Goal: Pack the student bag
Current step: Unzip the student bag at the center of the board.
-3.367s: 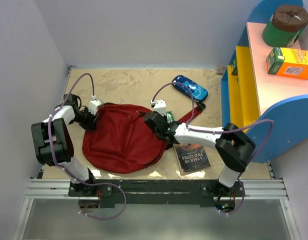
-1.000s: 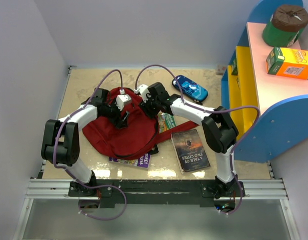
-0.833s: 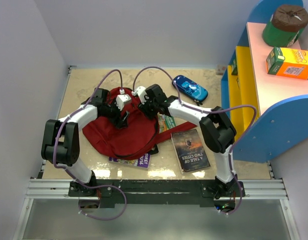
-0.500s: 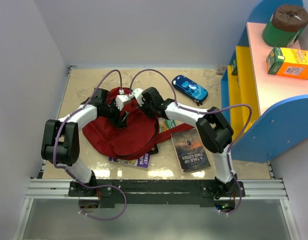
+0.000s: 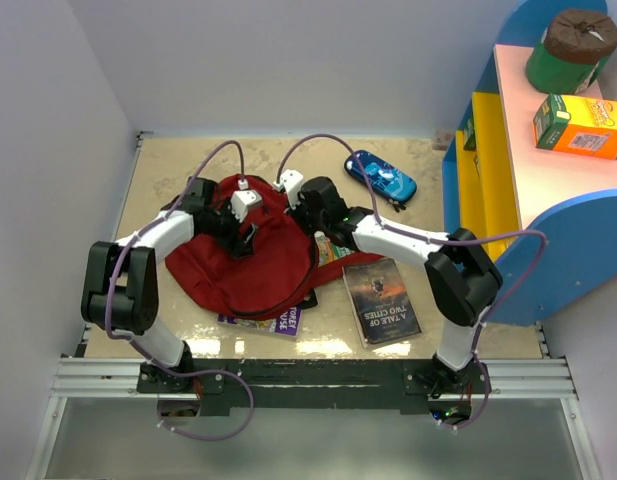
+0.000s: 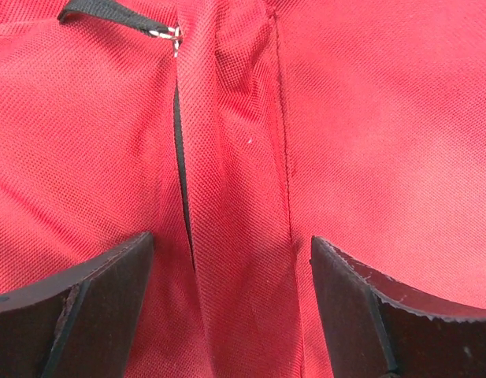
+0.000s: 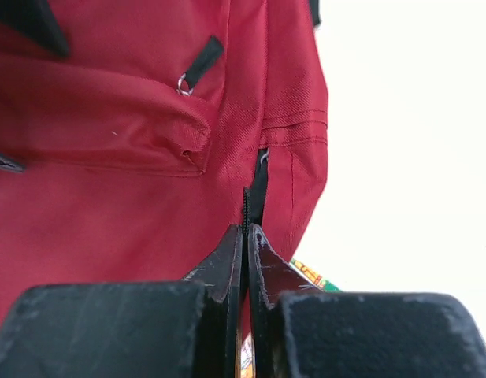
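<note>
White arms (image 5: 153, 232) with black joints (image 5: 116, 285), looping purple cables (image 5: 216, 153).

1. A blue pencil case (image 5: 382, 176) lies far back on the counter (image 5: 178, 160).
2. A dark book (image 5: 384, 299), "A Tale of Two Cities", lies flat.
3. An orange box (image 5: 579, 125) sits on the shelf (image 5: 548, 200).

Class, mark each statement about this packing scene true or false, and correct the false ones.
1. The left gripper stands open over the dark-red fabric backpack. True.
2. The right gripper is wide open. False: its fingers are shut together at the backpack's black zipper.
3. The small blue pencil case is inside the backpack. False: it lies on the table, apart from the backpack.
4. A dark paperback book lies to the right of the backpack. True.
</note>
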Robot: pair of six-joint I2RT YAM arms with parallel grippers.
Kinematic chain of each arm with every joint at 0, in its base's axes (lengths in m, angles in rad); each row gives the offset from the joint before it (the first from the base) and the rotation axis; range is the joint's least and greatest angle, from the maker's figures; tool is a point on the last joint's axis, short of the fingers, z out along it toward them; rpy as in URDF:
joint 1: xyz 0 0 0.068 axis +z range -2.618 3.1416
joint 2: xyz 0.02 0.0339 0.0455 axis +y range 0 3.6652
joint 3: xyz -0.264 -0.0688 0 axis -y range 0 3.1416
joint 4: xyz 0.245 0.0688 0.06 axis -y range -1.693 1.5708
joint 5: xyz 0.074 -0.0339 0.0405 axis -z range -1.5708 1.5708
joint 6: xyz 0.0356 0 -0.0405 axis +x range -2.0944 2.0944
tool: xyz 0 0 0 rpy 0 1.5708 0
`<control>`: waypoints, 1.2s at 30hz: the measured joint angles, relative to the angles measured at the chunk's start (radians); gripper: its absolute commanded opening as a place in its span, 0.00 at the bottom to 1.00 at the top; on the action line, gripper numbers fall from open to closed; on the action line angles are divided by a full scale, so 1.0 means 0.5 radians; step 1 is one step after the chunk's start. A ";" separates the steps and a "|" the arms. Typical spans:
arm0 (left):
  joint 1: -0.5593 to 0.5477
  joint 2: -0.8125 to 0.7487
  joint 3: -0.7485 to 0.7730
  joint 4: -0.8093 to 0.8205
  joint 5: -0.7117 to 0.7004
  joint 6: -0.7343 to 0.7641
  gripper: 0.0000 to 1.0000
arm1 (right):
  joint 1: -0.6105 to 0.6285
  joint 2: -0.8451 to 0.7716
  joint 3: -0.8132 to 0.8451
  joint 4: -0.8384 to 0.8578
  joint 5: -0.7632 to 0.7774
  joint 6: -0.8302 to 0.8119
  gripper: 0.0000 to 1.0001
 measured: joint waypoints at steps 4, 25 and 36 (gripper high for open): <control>0.000 -0.054 0.140 -0.195 -0.039 0.001 0.89 | -0.002 -0.114 -0.127 0.135 -0.035 0.102 0.00; -0.102 0.690 0.870 -0.235 0.591 0.326 1.00 | -0.014 -0.302 -0.484 0.570 -0.166 0.507 0.00; -0.266 0.729 0.721 0.198 0.410 0.339 0.42 | -0.014 -0.307 -0.498 0.600 -0.039 0.584 0.00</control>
